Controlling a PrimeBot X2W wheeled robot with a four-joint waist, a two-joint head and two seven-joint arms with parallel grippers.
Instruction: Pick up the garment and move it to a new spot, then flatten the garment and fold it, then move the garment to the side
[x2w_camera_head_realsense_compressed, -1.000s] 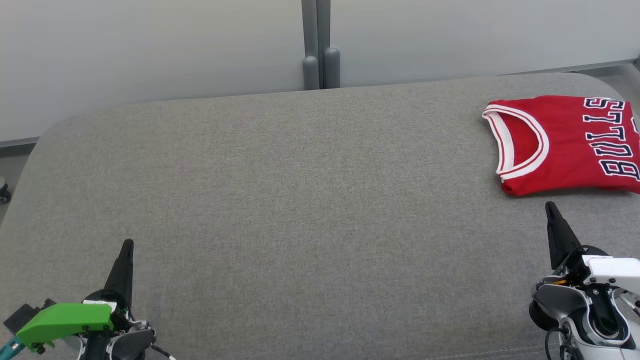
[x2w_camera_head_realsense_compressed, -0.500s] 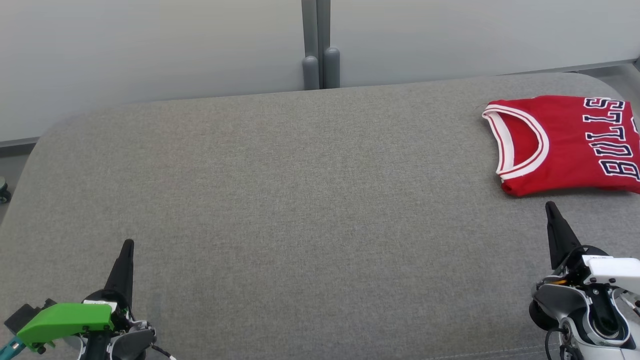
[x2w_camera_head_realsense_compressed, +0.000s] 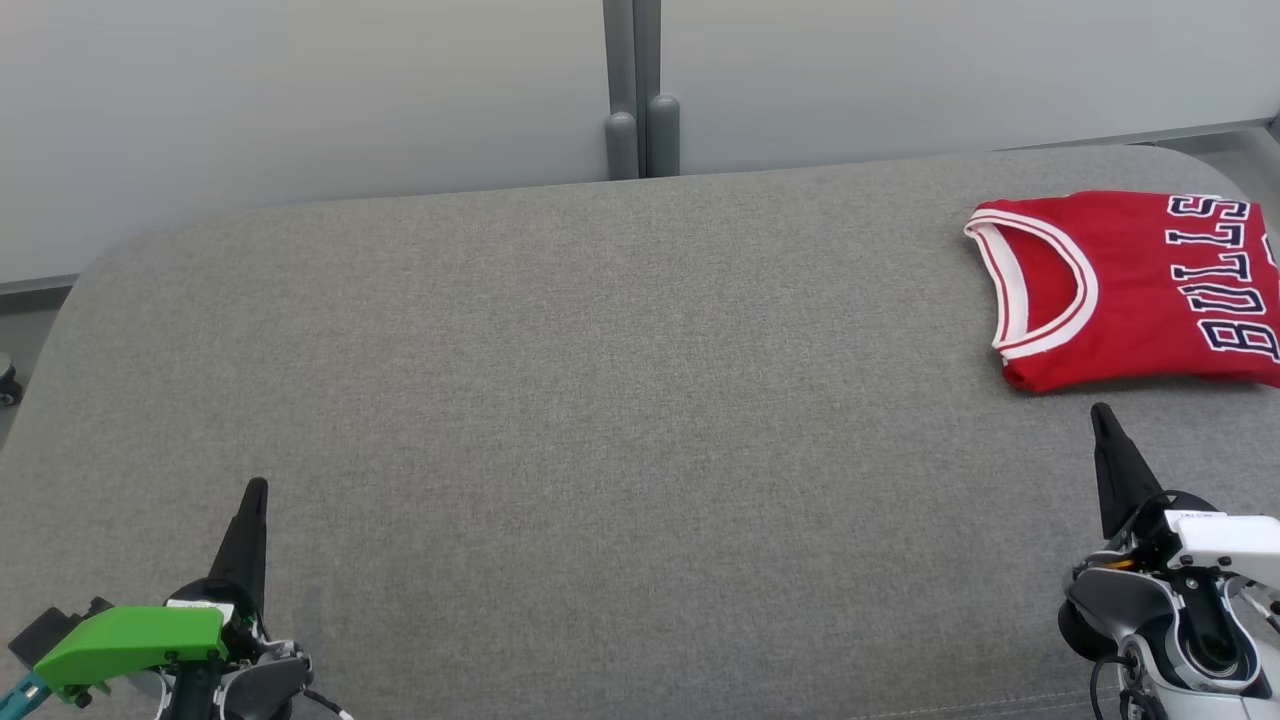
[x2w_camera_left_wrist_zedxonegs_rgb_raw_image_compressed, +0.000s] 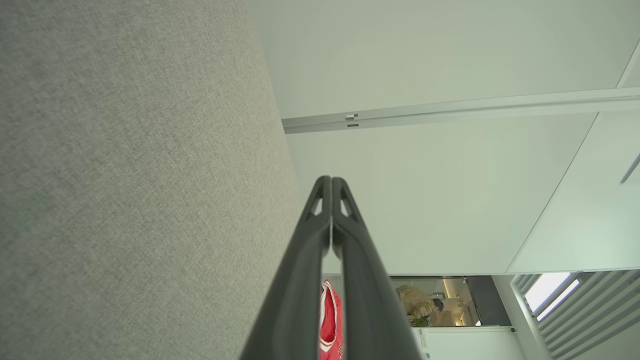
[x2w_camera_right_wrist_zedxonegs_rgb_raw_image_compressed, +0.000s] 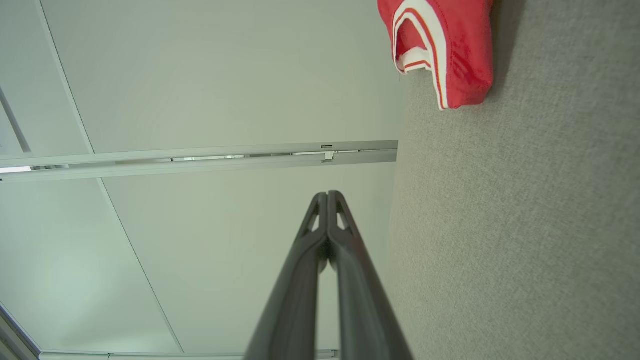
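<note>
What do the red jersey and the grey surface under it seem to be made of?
Red jersey: looks like a thin, smooth knit, probably synthetic sportswear. It has soft folded edges, stitched-looking lettering and a white neck trim.
Grey surface: woven upholstery-type fabric with a matte finish, a fine heathered weave and rounded, padded-looking corners. What lies beneath it cannot be told.

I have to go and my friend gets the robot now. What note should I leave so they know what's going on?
Pincers: the left pincer is shut and empty, at the near left of the grey surface. The right pincer is shut and empty at the near right, just short of the red jersey and not touching it.
Things: the red jersey lies folded at the far right.
Done: it looks folded and set aside.
Left: probably nothing; maybe check the fold is neat.
</note>
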